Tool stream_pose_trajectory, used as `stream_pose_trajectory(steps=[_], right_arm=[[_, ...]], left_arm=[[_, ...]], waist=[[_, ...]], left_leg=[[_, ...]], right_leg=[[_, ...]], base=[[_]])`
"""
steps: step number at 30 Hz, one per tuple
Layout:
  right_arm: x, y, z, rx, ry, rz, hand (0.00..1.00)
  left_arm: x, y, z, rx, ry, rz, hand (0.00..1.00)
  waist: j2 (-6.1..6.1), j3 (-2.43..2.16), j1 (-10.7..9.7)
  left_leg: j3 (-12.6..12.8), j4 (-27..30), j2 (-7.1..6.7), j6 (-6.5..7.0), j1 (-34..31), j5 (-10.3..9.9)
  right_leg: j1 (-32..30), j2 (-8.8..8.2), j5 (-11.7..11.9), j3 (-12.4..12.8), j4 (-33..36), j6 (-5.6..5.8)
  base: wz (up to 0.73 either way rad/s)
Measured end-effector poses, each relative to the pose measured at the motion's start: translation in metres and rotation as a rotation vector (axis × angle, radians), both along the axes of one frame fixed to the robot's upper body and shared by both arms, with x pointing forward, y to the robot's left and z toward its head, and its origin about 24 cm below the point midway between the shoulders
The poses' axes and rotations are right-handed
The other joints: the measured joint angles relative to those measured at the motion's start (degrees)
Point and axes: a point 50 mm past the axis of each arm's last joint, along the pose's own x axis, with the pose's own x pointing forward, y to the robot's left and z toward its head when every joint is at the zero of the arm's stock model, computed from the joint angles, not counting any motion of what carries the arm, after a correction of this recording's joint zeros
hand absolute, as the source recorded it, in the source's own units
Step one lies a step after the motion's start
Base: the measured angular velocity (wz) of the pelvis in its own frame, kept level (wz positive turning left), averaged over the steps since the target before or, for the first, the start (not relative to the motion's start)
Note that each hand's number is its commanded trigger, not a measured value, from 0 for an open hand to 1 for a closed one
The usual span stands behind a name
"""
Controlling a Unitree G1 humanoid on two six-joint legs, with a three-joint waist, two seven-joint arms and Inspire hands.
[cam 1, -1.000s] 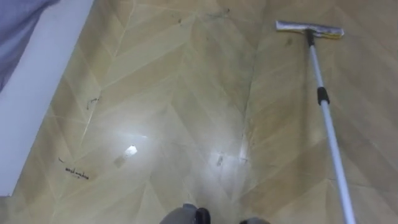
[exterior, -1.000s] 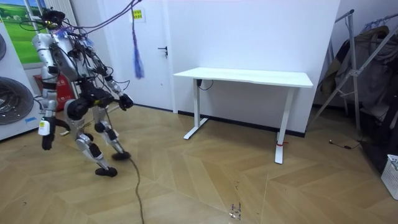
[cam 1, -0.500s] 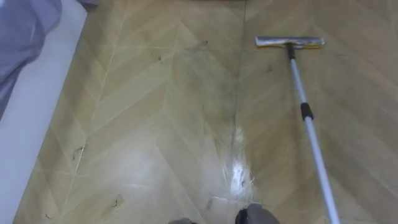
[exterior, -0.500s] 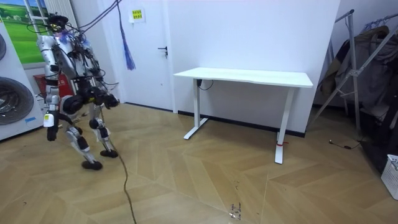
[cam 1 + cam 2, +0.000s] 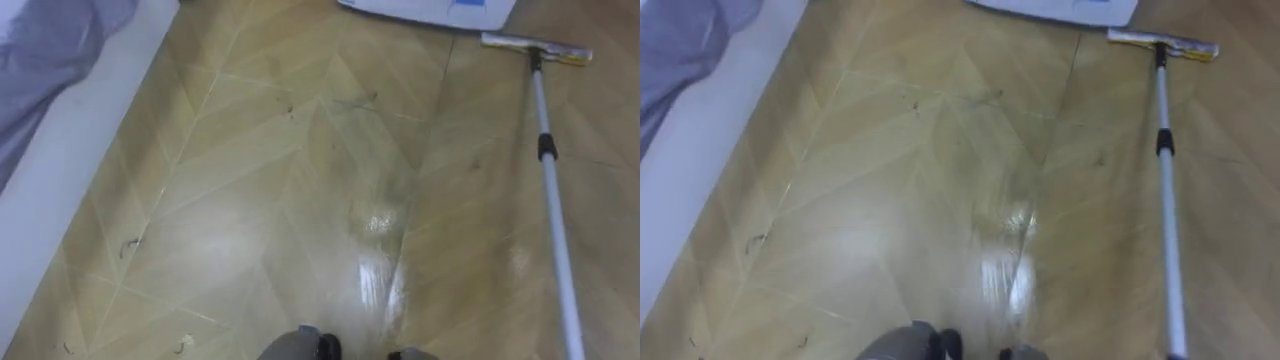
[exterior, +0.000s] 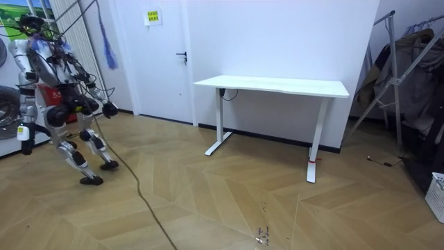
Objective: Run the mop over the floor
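Note:
A flat mop lies ahead on the wood floor: its pale head [image 5: 535, 47] is at the upper right and its silver pole [image 5: 555, 230], with a black collar, runs down and out of the lower right edge. Where the pole ends is hidden. In the room view I stand mid-stride at the far left near a washing machine [image 6: 7, 114]. One hand [image 6: 24, 132] hangs low, and the other hand [image 6: 109, 109] is held out at waist height. A wet shine [image 5: 375, 225] marks the boards in front of me.
A white flat-bottomed object [image 5: 430, 10] sits just past the mop head. A white strip [image 5: 60, 170] with grey-blue cloth [image 5: 50, 40] borders the floor on my left. Dark scuffs [image 5: 130, 245] dot the boards. A white desk [image 6: 272, 85] stands further right in the room view.
I have walked toward the room view's left, nearer the washing machine. The eye view shifted with me, and the white object has come into sight beyond the mop head.

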Motion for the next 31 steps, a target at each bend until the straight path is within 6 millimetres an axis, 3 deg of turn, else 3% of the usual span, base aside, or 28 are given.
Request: stream_pose_trajectory(steps=[1, 3, 4, 5, 8, 10, 12, 13, 14, 15, 19, 21, 27, 31], right_arm=[[-0.018, 0.008, -0.006, 0.015, 0.037, -0.008, 1.0], [-0.04, 0.022, -0.013, 0.052, 0.086, -0.021, 1.0], [-0.048, 0.028, -0.016, 0.078, 0.103, -0.024, 1.0], [-0.049, 0.031, -0.017, 0.091, 0.108, -0.021, 1.0], [-0.053, 0.044, -0.022, 0.141, 0.131, -0.007, 1.0], [-0.053, 0.05, -0.023, 0.163, 0.14, -0.002, 1.0], [-0.048, 0.051, -0.024, 0.17, 0.132, 0.012, 1.0], [-0.04, 0.051, -0.024, 0.168, 0.119, 0.028, 1.0], [-0.037, 0.051, -0.024, 0.168, 0.113, 0.031, 1.0], [-0.033, 0.05, -0.023, 0.166, 0.107, 0.039, 1.0], [-0.03, 0.052, -0.024, 0.182, 0.109, 0.062, 1.0], [-0.033, 0.052, -0.024, 0.187, 0.117, 0.066, 1.0], [-0.05, 0.056, -0.026, 0.226, 0.163, 0.106, 1.0], [-0.061, 0.059, -0.026, 0.253, 0.204, 0.102, 1.0]], left_arm=[[-0.005, 0.002, -0.001, 0.006, 0.015, 0.004, 0.0], [-0.018, 0.006, -0.003, 0.009, 0.057, 0.035, 0.0], [-0.027, 0.005, -0.005, 0.004, 0.088, 0.044, 0.0], [-0.03, 0.005, -0.005, 0.003, 0.097, 0.047, 0.0], [-0.035, 0.005, -0.006, 0.0, 0.113, 0.057, 0.0], [-0.032, 0.0, -0.006, -0.019, 0.094, 0.085, 0.0], [-0.032, 0.004, -0.006, -0.015, 0.088, 0.119, 0.0], [-0.032, 0.005, -0.005, -0.011, 0.082, 0.134, 0.0], [-0.032, 0.005, -0.006, -0.011, 0.081, 0.139, 0.0], [-0.034, 0.003, -0.007, -0.015, 0.084, 0.145, 0.0], [-0.036, 0.0, -0.008, -0.013, 0.085, 0.16, 0.0], [-0.037, 0.0, -0.008, -0.012, 0.087, 0.16, 0.0], [-0.046, 0.005, -0.008, -0.005, 0.103, 0.183, 0.0], [-0.048, 0.006, -0.009, -0.012, 0.117, 0.178, 0.0]], waist=[[0.06, -0.1, -0.51], [-0.57, -0.12, -1.53], [-0.13, -0.71, -1.56], [-0.13, -0.7, -1.7], [-0.86, -0.38, -2.78], [-2.07, -0.27, -3.42], [-3.11, -0.15, -4.14], [-3.71, 0.27, -4.51], [-3.88, 0.4, -4.61], [-3.95, 0.46, -4.44], [-4.32, 0.28, -4.88], [-4.57, 0.26, -5.1], [-5.68, -0.01, -4.89], [-5.72, -0.21, -4.98]], left_leg=[[-0.01, -1.18, 0.0, -0.57, 1.91, -0.72], [0.14, -1.93, 0.58, -1.95, 5.26, -2.5], [-0.12, -2.19, 1.71, -3.35, 7.23, -3.47], [-0.11, -2.2, 1.93, -3.73, 8.33, -3.67], [-0.66, -0.67, 3.93, -4.54, 11.76, -3.78], [-1.21, 3.29, 4.96, -7.27, 12.21, -2.07], [-1.83, 3.05, 4.75, -7.9, 12.71, -1.49], [-1.99, -0.8, 4.42, -7.94, 12.63, -1.4], [-2.18, -3.3, 3.99, -8.21, 12.59, -1.12], [-2.17, -8.67, 3.5, -6.5, 13.06, 2.35], [-2.29, -19.18, 2.7, -5.64, 21.4, 7.07], [-2.03, -22.99, 2.64, -5.4, 24.82, 8.28], [-1.29, -29.08, 2.86, -5.33, 34.97, 8.89], [-1.27, -31.1, 2.92, -5.33, 39.53, 8.88]], right_leg=[[-0.52, -0.83, 2.85, -0.37, -8.24, -0.54], [0.07, -1.21, 9.76, -0.87, -12.71, -0.48], [1.83, -0.14, 9.69, -2.06, -13.0, -2.02], [2.88, 0.45, 9.61, -2.16, -13.07, -2.47], [7.13, 2.45, 6.36, -2.73, -12.37, -4.76], [9.99, 3.56, 4.42, -2.67, -12.13, -5.45], [12.33, 3.6, 3.89, -2.54, -12.55, -5.95], [14.08, 3.6, 4.02, -2.47, -13.83, -5.98], [15.11, 3.61, 4.29, -2.54, -14.79, -5.98], [17.51, 3.64, 4.91, -3.08, -17.15, -6.07], [25.67, 3.83, 7.87, -3.29, -26.68, -5.29], [28.68, 3.87, 8.64, -3.27, -29.84, -4.98], [38.03, 4.76, 9.03, -2.03, -35.48, -4.58], [42.91, 4.96, 9.03, -1.9, -38.13, -4.27]], base=[[0.0], [-0.16], [-0.33], [-0.38], [-0.11], [0.15], [0.12], [0.0], [-0.13], [-0.19], [0.0], [-0.02], [-0.14], [-0.05]])
